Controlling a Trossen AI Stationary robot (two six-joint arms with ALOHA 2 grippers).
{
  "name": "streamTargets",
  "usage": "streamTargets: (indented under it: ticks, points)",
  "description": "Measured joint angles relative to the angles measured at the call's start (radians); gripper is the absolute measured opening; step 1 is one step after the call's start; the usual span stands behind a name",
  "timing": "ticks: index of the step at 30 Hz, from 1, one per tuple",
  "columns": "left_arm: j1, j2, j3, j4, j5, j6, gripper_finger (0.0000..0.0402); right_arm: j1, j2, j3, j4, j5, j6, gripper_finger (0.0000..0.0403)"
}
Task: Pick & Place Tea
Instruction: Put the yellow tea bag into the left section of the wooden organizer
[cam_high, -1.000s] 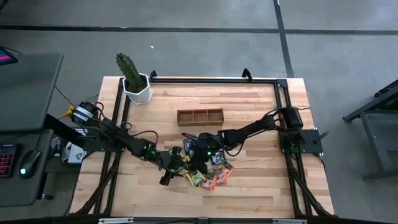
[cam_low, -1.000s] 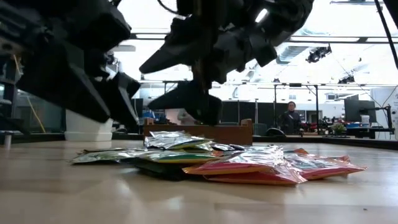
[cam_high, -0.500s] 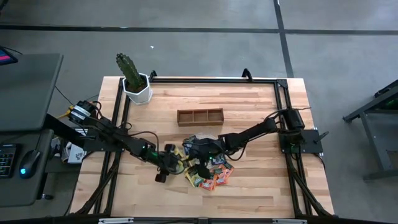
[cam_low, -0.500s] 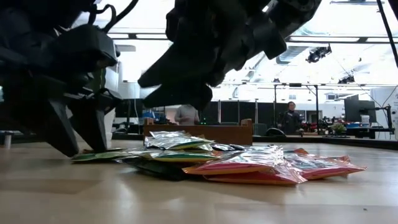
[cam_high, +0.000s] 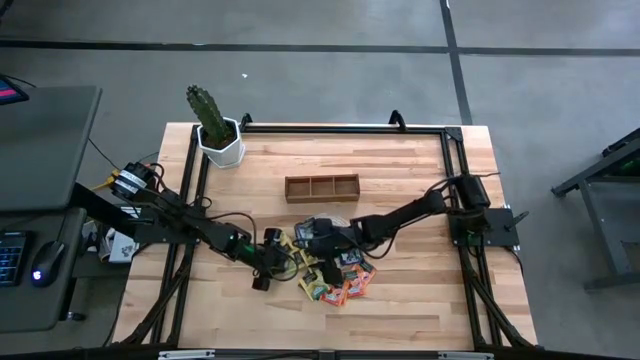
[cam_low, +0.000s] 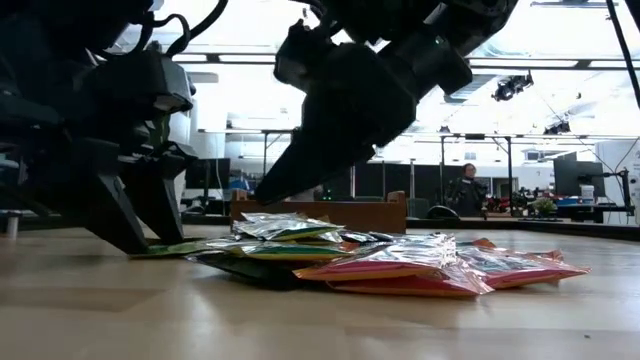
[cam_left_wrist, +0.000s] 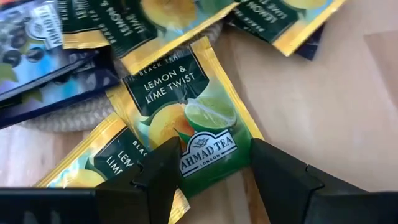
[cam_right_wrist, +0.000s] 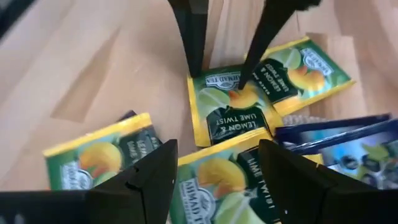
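Tea sachets (cam_high: 330, 265) heaped on the desk (cam_high: 400, 170)
Yellow-green, dark blue and orange-red packets are overlapped, lying flat.

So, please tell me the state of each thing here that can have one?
Left claw: open, fingers down either side of a lemon and lime sachet.
Right claw: open, above the yellow-green sachets.
Sachet pile: loose, overlapping on the table.
Wooden tray: appears empty.

Overhead, table-level and two close wrist cameras share the sachets (cam_high: 330, 268).
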Motion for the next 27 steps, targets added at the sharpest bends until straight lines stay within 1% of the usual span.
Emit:
streamTargets:
  ticks: [3, 7, 12, 18, 21, 27]
  points:
    - [0.000, 0.000, 0.000, -0.003, -0.024, 0.000, 0.0192, 0.009, 0.000, 0.000, 0.000, 0.032, -0.101, 0.0220]
    - [0.000, 0.001, -0.001, -0.001, -0.024, -0.001, 0.0192, 0.028, 0.000, 0.000, 0.007, 0.118, -0.240, 0.0220]
    - [0.001, 0.002, -0.004, 0.017, -0.021, 0.001, 0.0192, 0.046, 0.000, 0.000, 0.009, 0.201, -0.350, 0.0220]
    - [0.001, 0.002, -0.004, 0.019, -0.021, -0.001, 0.0192, 0.057, 0.004, 0.000, 0.030, 0.198, -0.376, 0.0220]
    - [0.001, 0.003, -0.004, 0.024, -0.019, -0.001, 0.0192, 0.055, 0.004, 0.000, 0.032, 0.232, -0.356, 0.0220]
    - [0.001, 0.004, -0.005, 0.051, -0.022, -0.001, 0.0192, 0.040, 0.016, 0.000, 0.043, 0.220, -0.325, 0.0220]
